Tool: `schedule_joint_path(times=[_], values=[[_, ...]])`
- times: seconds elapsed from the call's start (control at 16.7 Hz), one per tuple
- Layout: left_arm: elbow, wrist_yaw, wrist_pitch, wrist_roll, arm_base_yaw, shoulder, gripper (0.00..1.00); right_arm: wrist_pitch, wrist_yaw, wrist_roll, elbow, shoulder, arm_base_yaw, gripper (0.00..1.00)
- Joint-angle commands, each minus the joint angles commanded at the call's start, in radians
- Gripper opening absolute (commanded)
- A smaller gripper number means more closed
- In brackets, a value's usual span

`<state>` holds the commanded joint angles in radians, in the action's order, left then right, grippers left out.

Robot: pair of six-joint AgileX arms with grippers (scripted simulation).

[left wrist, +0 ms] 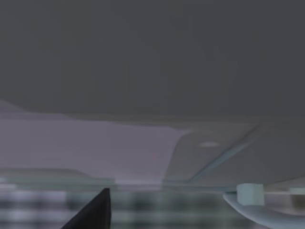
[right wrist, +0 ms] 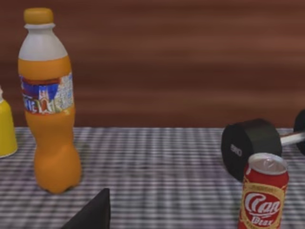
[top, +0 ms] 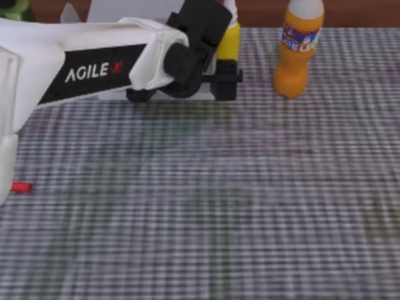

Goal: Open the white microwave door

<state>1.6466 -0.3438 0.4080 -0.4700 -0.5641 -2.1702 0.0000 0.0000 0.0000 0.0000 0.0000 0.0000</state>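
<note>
The white microwave [top: 125,12] stands at the table's back left, mostly hidden under my left arm. My left gripper [top: 184,92] is right at its front, open, its two black fingers spread wide along the front edge. The left wrist view is filled by the grey window of the microwave door [left wrist: 152,62] very close ahead. One dark fingertip [left wrist: 97,212] shows low down, and a small white block [left wrist: 250,193] sits at the door's lower edge. I cannot tell how far the door is swung. My right arm is out of the top view; one of its fingertips [right wrist: 95,212] shows.
A yellow bottle [top: 229,39] stands just right of the microwave, touching distance from my left gripper. An orange soda bottle [top: 299,50] is farther right. A black dumbbell [right wrist: 250,145] and red can [right wrist: 263,195] appear in the right wrist view. A small red object [top: 22,186] lies at the left edge.
</note>
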Motion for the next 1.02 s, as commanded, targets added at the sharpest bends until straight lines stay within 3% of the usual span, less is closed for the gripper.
schedule_joint_path(times=[0.12,0.9,1.02], values=[[0.0,0.0,0.0,0.0,0.0,0.0,1.0,0.0,0.0,0.0,0.0,0.0,0.0,1.0],[0.0,0.0,0.0,0.0,0.0,0.0,0.02,0.0,0.0,0.0,0.0,0.0,0.0,1.0],[0.0,0.0,0.0,0.0,0.0,0.0,0.0,0.0,0.0,0.0,0.0,0.0,0.0,1.0]])
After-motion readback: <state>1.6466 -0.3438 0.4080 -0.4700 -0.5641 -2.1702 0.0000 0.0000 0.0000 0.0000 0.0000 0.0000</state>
